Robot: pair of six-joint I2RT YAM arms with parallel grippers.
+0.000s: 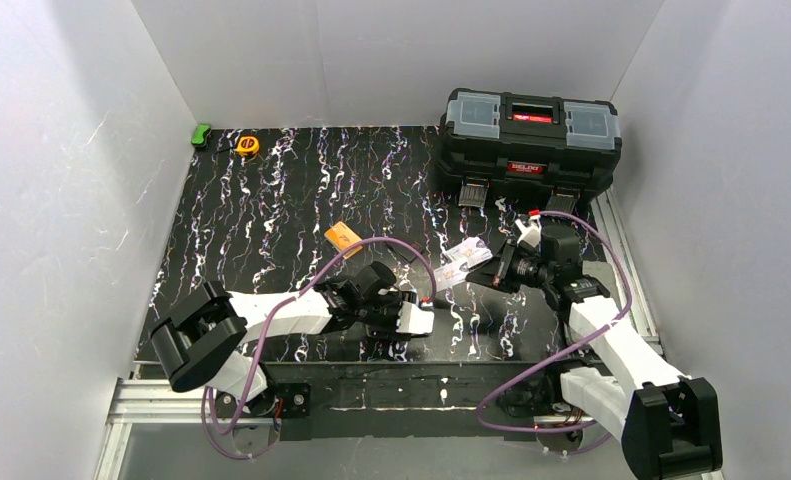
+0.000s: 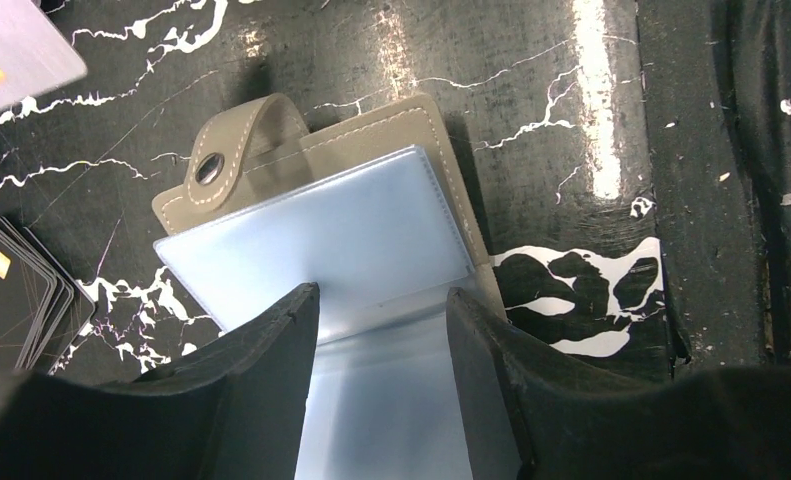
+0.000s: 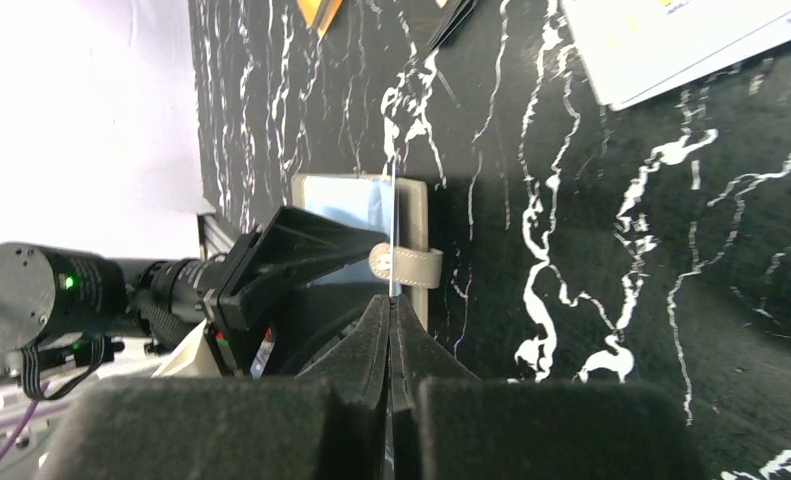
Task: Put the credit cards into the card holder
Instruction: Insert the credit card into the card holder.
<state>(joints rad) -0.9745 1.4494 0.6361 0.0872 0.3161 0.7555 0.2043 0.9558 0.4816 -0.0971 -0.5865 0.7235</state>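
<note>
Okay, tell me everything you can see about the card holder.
The card holder is a small taupe wallet, leather-like with pale stitching, lying open and flat on the black marbled table. Its snap tab, with a metal stud, curls up at one side. Clear plastic sleeves lie over the cover and look empty. The left fingers straddle the sleeves, spread apart. The right fingers hold a card edge-on over it.

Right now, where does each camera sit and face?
Top external: above and behind the bases, looking down on the table; both arms show.
Left wrist: on the left gripper, looking down at the open card holder; own fingers show.
Right wrist: on the right gripper, facing along a pinched credit card; own fingers show.
Both wrist views share the card holder.
</note>
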